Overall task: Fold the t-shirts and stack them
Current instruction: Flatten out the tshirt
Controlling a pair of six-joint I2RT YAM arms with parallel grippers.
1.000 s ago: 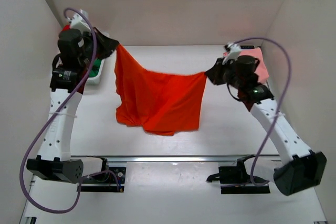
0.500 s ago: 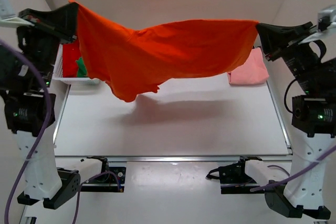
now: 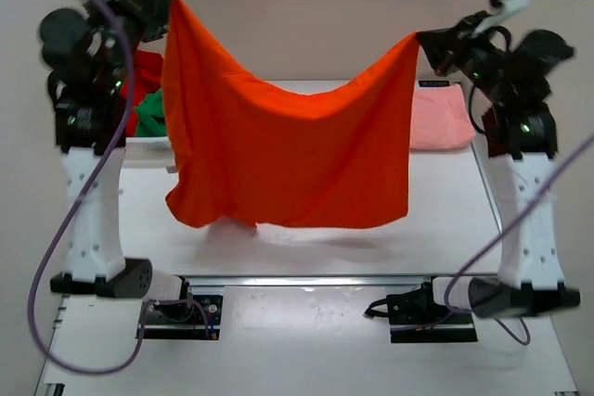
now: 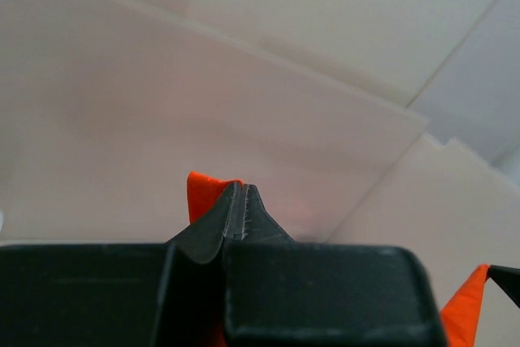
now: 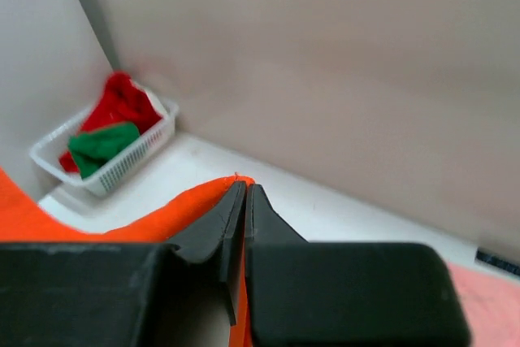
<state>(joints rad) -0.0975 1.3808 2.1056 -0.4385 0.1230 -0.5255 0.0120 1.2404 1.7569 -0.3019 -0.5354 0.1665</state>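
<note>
The bright orange t-shirt (image 3: pixel 288 150) hangs spread between both grippers, high above the table, its lower edge near the table's front. My left gripper (image 3: pixel 170 5) is shut on its upper left corner, which shows in the left wrist view (image 4: pixel 207 193). My right gripper (image 3: pixel 422 42) is shut on its upper right corner, which shows in the right wrist view (image 5: pixel 187 205). The pale salmon pink t-shirt (image 3: pixel 438 118) lies folded at the back right. The red t-shirt (image 5: pixel 118 103) and the green t-shirt (image 5: pixel 101 145) lie bunched in the basket.
A white slotted plastic basket (image 5: pixel 134 160) stands at the table's back left, partly hidden behind the left arm in the top view (image 3: pixel 144 141). White walls close in the back and both sides. A metal rail (image 3: pixel 306 278) runs along the table's near edge.
Both grippers have come down and inward from their high, wide spread. The orange shirt, stretched nearly flat half a second ago, now sags in the middle and hangs lower.
</note>
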